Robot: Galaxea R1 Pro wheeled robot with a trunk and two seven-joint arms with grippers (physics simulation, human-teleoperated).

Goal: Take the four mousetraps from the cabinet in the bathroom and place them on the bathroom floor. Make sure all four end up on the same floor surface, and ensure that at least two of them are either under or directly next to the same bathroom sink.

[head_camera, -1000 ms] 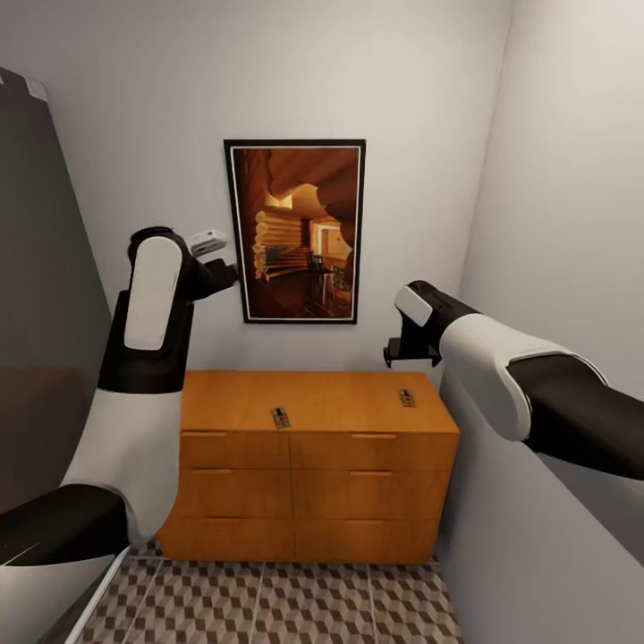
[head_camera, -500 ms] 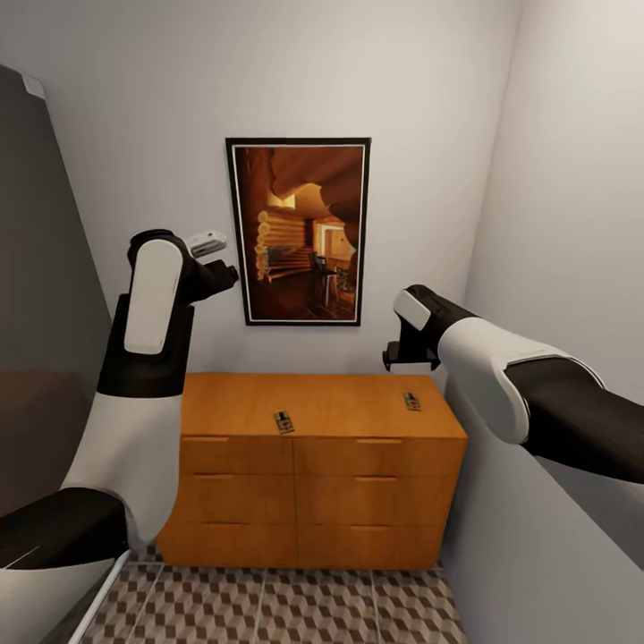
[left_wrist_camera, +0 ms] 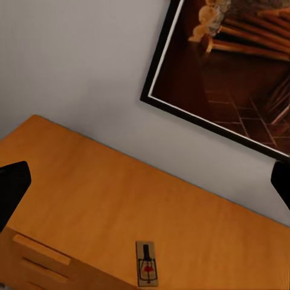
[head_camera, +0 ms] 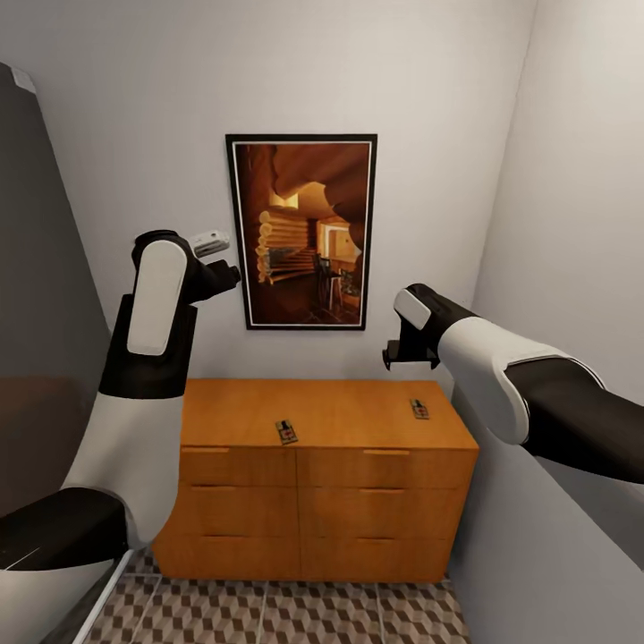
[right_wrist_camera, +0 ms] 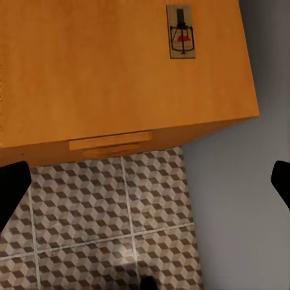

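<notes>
The left arm's black fingers (left_wrist_camera: 12, 192) sit far apart at the two edges of the left wrist view, spread wide with nothing between them. The right arm's black fingers (right_wrist_camera: 13, 181) are spread wide too, and they hold nothing.

Two small flat tan wooden mousetraps with dark wire and a red spot lie on the flat top of the wide, low orange-brown wooden cabinet with drawers (head_camera: 322, 501). One mousetrap (head_camera: 286, 432) is near the front edge, about the middle of the top. The other mousetrap (head_camera: 419, 409) is close to the right end, well apart from the first. Both lie flat. The left wrist view looks down on the middle one (left_wrist_camera: 146, 263), and the right wrist view looks down on the one near the end (right_wrist_camera: 182, 32).

Both arms are raised above the cabinet, not touching it.

The cabinet stands against the pale wall, in the corner. A tall dark-framed picture of a log cabin room (head_camera: 302, 231) hangs on the wall above it. In front of the cabinet is the bathroom floor of square tiles with a brown, beige and cream cube pattern (head_camera: 295, 617).
</notes>
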